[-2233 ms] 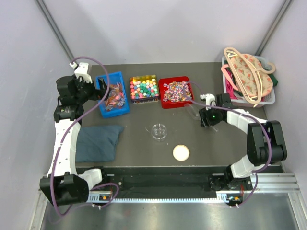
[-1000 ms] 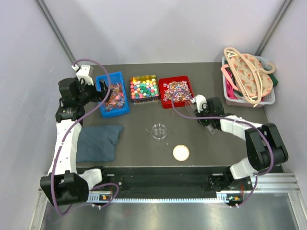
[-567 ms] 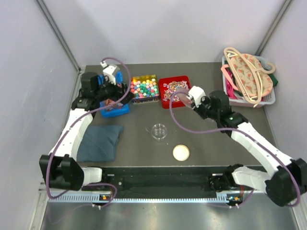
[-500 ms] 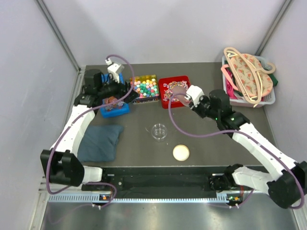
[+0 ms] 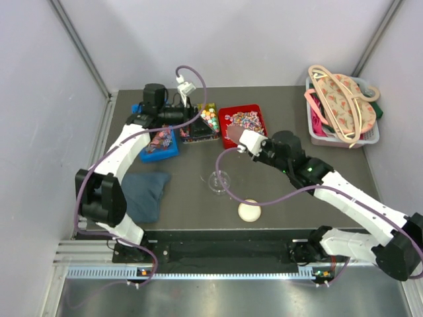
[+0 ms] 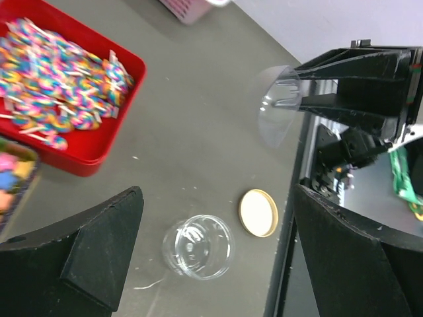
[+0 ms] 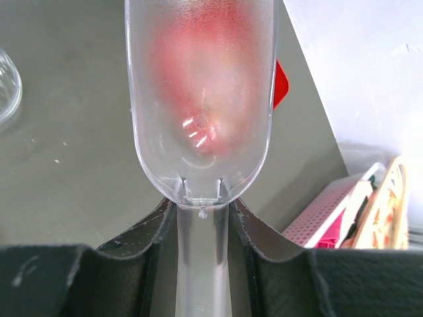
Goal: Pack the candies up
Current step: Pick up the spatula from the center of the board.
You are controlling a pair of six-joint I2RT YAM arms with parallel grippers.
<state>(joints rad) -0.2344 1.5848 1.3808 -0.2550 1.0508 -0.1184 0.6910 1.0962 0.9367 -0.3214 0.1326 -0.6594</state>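
Dark grey table [image 5: 185, 198] between pale walls, with three bins lined along its far side. Risks a clash of arms first, with the left gripper [image 6: 217, 193] spread wide and empty above the bin of multicoloured cubes [image 5: 206, 119], close beside the right arm's likely way to the middle. Shows the right gripper [image 7: 201, 231] pinched narrow on the thin handle of a clear scoop [image 7: 201, 99], held just off the near-left corner of the red bin [image 5: 255, 111]. Could let that scoop twist or tip and scatter sweets across the table. Could miss the clear dish [image 6: 198, 246] too, standing open and low near the cream lid [image 6: 258, 211] and offering a small mouth for a long scoop. Finds most candies [image 6: 59, 125] heaped in the red bin, with more in the blue bin [image 5: 165, 153]. Cannot tell whether the reddish blur inside the scoop is a load of candies or red seen through the plastic. Loses part of the cube bin under the left arm from above.
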